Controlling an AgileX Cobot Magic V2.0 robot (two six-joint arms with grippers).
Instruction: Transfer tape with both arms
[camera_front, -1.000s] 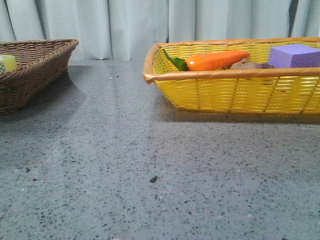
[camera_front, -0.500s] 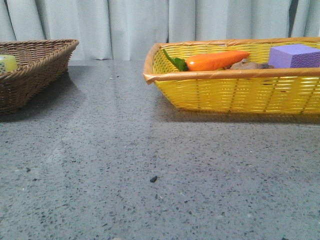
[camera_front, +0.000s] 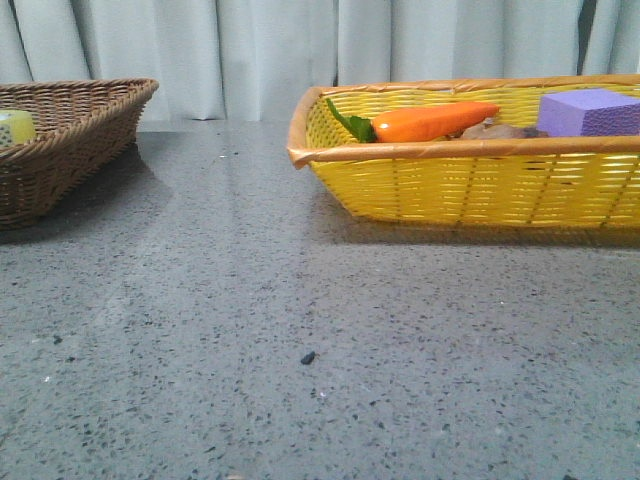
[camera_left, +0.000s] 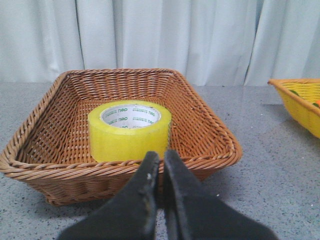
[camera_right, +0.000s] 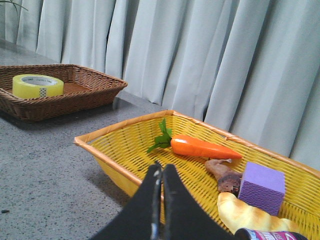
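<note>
Tape (camera_left: 130, 131) sits flat, core hole up, in the middle of the brown basket (camera_left: 210, 145) at the far left of the table (camera_front: 300, 300); in the front view only a yellow sliver of it shows over the basket rim. The left gripper (camera_left: 161, 165) hangs just outside the basket's near rim, roughly centred on the roll, fingers pressed together, holding nothing. The right gripper (camera_right: 160, 177) is also closed and empty, hovering over the near rim of the yellow basket (camera_right: 115, 150) on the right, which holds a carrot (camera_right: 202, 147), a purple block (camera_right: 261, 187) and other odds and ends. My read: the step in hand is the left arm's pick, not yet started. To do it well: open the fingers wide before crossing the rim, since closed tips will just bump the roll or the wicker. Come in high enough to clear the near wall, then drop. The roll looks wide, so pinching 1 wall, 1 finger in the core and 1 outside, seems safer than spanning it. Lift straight up so it doesn't snag. Leave 1 side of the roll exposed for the right gripper, and meet over the open table between the 2 baskets.
</note>
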